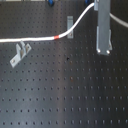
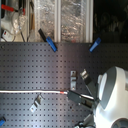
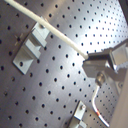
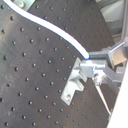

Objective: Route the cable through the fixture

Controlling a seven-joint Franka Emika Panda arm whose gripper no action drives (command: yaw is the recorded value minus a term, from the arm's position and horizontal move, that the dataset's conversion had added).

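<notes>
The white cable [image 1: 30, 40] runs from the first exterior view's left across the black board to its red band [image 1: 58, 37], then rises toward the top right. One metal clip fixture [image 1: 20, 53] stands just below the cable at the left, apart from it. A second fixture [image 1: 70, 25] sits beside the rising stretch. My gripper [image 1: 103, 48] hangs at the right. In both wrist views the cable [image 3: 50, 30] [image 4: 55, 31] ends between the fingers [image 3: 95, 64] [image 4: 91, 67], so the gripper is shut on it. A fixture [image 4: 71, 86] lies off to one side of the fingers.
The perforated board [image 1: 65, 95] spreads wide toward the first exterior view's bottom. In the second exterior view, blue clamps [image 2: 51, 45] mark the board's far edge, with shelves of clutter [image 2: 45, 15] behind. The white arm [image 2: 114, 95] fills the second exterior view's lower right.
</notes>
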